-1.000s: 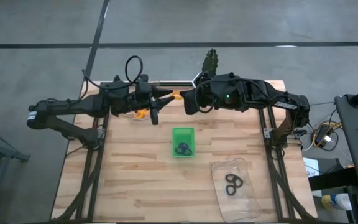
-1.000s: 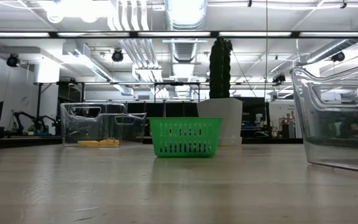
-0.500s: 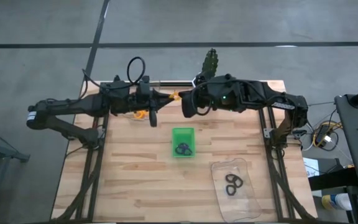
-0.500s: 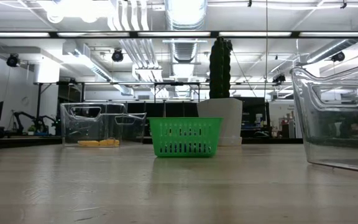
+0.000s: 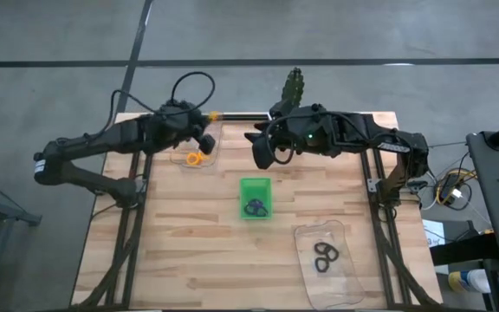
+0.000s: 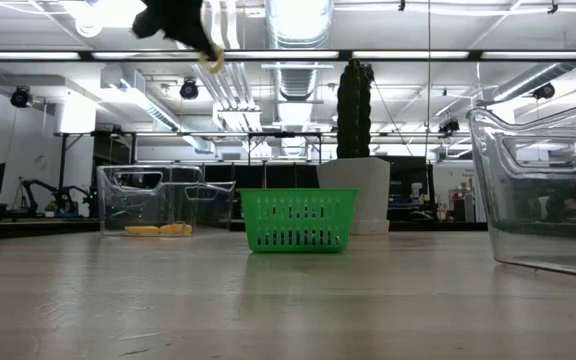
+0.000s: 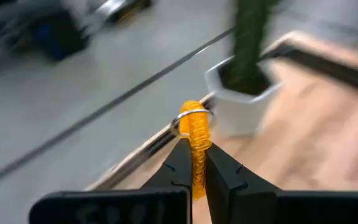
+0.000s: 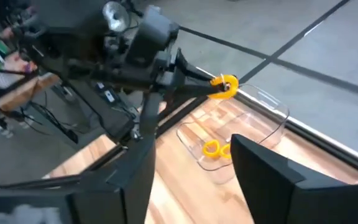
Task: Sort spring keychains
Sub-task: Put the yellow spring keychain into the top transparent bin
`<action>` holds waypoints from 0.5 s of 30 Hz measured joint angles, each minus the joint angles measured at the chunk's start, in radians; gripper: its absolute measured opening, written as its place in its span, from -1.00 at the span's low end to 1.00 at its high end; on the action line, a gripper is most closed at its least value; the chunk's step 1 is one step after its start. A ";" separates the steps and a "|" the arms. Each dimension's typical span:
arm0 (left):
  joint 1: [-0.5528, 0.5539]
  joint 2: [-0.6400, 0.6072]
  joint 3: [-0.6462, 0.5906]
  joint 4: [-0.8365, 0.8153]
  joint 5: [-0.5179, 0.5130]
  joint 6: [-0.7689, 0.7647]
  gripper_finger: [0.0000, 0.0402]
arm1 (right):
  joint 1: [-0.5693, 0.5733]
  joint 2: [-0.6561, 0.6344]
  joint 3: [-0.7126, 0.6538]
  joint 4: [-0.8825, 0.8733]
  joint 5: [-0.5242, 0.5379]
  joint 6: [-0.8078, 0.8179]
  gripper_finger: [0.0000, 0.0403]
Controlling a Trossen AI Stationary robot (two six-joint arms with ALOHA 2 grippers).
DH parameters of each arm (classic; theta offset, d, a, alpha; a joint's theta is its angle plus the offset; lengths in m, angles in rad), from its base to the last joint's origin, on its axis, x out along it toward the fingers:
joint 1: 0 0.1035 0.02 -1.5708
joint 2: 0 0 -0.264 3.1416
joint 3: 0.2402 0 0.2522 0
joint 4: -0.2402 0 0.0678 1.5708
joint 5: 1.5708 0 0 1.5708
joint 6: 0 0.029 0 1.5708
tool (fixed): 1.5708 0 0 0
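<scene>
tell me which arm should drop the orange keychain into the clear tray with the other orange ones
The left. Its end effector is shut on the orange keychain and hangs near the clear tray holding orange ones. The right end effector is open and empty.

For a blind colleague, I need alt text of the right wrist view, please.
The left gripper holds an orange coiled keychain in its shut jaws, above a clear plastic tray at the edge of the wooden table. More orange keychains lie in that tray. The right gripper's own jaws stand open in the foreground.
</scene>
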 joint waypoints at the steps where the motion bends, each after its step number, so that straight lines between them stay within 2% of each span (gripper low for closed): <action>1: 0.015 0.000 -0.003 -0.038 -0.017 -0.034 -0.93 | 0.000 0.000 0.000 -0.001 0.000 -0.012 0.05; 5: 0.086 0.007 -0.017 -0.147 -0.011 -0.100 -0.93 | -0.001 0.000 -0.012 0.000 0.003 -0.034 0.11; 10: 0.183 0.011 -0.087 -0.152 0.135 -0.161 -0.90 | 0.001 0.000 -0.036 -0.004 0.002 -0.039 0.11; 15: 0.267 0.020 -0.196 -0.150 0.196 -0.271 -0.90 | 0.002 0.000 -0.037 -0.004 -0.027 -0.040 0.12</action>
